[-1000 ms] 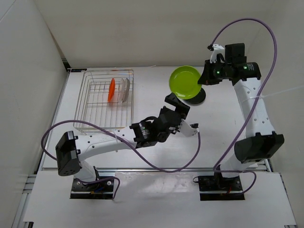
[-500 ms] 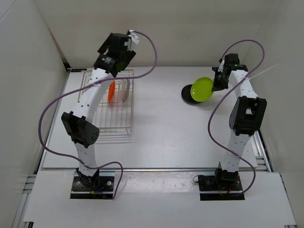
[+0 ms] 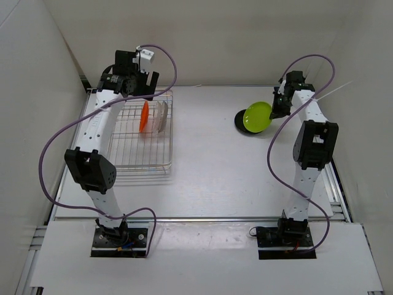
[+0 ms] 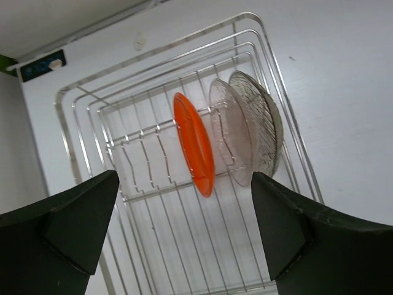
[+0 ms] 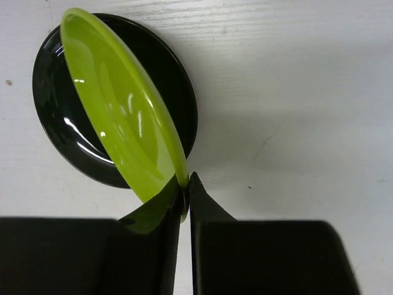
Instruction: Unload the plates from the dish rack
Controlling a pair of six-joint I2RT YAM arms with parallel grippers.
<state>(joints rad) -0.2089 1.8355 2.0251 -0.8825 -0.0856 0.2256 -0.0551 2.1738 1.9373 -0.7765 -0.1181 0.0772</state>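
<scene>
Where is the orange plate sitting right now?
Top view, far-left part of the table: the orange plate stands on edge inside the dish rack, immediately left of the clear plates.

White arms (image 3: 98,123), black joints (image 3: 92,173), purple cables (image 3: 41,161)

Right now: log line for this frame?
left gripper: jaws open over dish rack | right gripper: jaws shut on lime green plate, tilted over black plate | racked: orange plate, clear plates

Silver wire dish rack (image 3: 138,151), upper left: orange round plate (image 4: 195,152) and clear plates (image 4: 247,132) upright inside. Lime green plate (image 5: 123,117) tilted over glossy black plate (image 5: 179,83).
</scene>
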